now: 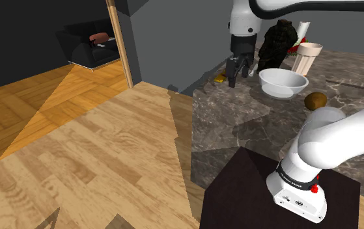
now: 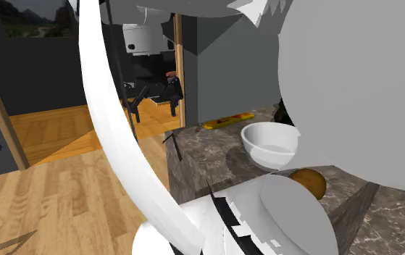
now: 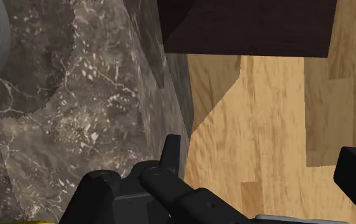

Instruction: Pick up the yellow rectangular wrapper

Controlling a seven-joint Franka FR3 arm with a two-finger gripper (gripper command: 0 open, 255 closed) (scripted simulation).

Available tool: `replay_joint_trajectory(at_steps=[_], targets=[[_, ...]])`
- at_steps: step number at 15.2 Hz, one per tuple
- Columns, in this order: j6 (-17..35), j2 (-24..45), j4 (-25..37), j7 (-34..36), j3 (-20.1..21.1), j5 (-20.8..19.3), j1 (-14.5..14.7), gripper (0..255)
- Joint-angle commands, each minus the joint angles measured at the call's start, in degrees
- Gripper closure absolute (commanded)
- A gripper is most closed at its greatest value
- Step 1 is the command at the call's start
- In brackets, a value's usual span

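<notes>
A white bowl is sitting on a dark, veined marble counter. A brown rounded thing, whether fruit or tuber is unclear, is lying at about four o'clock from the bowl, near it but apart. A beige cup is standing at one o'clock from the bowl. A dark lumpy object is rising at twelve o'clock, just beside the cup. Light wooden flooring is spreading out at nine o'clock from the counter. A wooden post is standing at ten o'clock from the bowl, well apart. Beyond it a black sofa is carrying a reddish cushion.
</notes>
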Motion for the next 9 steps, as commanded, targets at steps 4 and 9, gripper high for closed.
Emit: replay_joint_trajectory(at_steps=[4, 9], targets=[[4.09, 5.3, 1.69, 3.29, -0.58, -0.23, -2.41, 0], [9.92, 14.04, 5.43, 8.64, -1.91, -0.64, -6.09, 0]])
